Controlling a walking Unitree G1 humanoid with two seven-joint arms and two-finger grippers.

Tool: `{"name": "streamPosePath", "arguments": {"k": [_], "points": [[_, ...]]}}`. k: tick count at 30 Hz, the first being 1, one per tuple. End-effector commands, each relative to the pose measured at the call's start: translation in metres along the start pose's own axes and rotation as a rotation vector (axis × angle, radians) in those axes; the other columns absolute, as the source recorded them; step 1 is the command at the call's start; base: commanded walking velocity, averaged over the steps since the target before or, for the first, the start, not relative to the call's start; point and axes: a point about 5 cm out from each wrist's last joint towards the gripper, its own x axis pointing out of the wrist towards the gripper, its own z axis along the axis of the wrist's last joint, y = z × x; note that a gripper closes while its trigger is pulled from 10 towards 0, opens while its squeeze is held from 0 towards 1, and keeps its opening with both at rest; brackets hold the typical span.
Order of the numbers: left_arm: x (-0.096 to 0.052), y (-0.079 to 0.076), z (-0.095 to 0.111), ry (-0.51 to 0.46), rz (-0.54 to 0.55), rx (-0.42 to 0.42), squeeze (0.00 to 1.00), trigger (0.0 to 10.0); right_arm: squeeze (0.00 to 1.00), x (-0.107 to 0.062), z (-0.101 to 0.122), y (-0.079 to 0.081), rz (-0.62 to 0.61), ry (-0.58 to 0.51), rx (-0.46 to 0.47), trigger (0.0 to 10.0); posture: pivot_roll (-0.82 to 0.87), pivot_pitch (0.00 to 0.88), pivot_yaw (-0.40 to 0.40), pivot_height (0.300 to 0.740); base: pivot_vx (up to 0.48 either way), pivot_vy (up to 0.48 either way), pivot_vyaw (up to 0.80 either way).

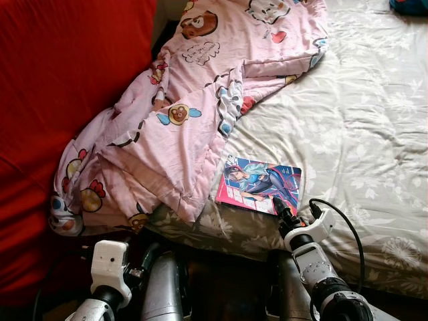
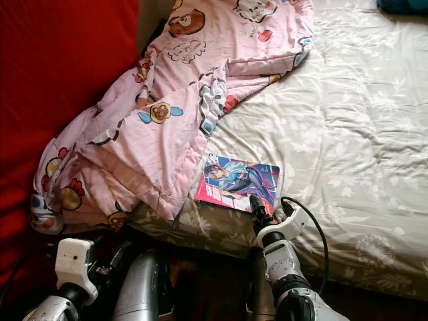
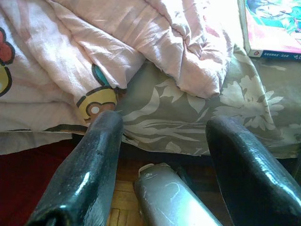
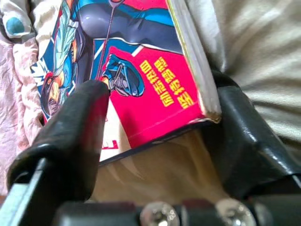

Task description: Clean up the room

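Observation:
A comic book (image 1: 257,184) with a pink and blue cover lies flat near the front edge of the bed (image 1: 361,120). My right gripper (image 1: 296,212) is open at the book's near right corner. In the right wrist view one finger (image 4: 75,122) overlaps the cover (image 4: 141,56) and the other finger (image 4: 244,132) sits against the corner's edge. A crumpled pink cartoon blanket (image 1: 180,114) covers the bed's left side, just short of the book's left edge. My left gripper (image 3: 164,122) is open and holds nothing, low in front of the bed edge, below the blanket's hanging fold (image 3: 155,42).
A large red fabric surface (image 1: 60,80) rises along the left of the bed. A teal object (image 1: 409,5) lies at the bed's far right corner. Wooden floor (image 3: 122,207) shows under the bed edge. The grey floral sheet spreads bare to the right.

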Motion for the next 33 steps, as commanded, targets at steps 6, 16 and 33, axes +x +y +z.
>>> {"name": "streamPosePath", "arguments": {"k": [6,16,33], "points": [[0.003,0.002,-0.011,0.033,0.016,0.022,0.00,10.0,0.00,-0.003,-0.009,-0.003,-0.027,-0.006,0.047,0.0,0.21,0.218,0.082,0.572,0.000,0.000,0.00],[0.027,0.003,-0.016,0.004,0.037,0.025,0.00,10.0,0.00,0.000,0.015,0.001,0.010,-0.143,0.026,0.0,0.17,0.128,0.052,0.572,0.000,0.000,0.00],[0.051,-0.002,-0.017,-0.035,0.045,0.010,0.00,10.0,0.00,-0.002,0.045,0.005,0.079,-0.290,-0.041,0.0,0.11,0.064,0.028,0.572,0.000,0.000,0.00]]}}
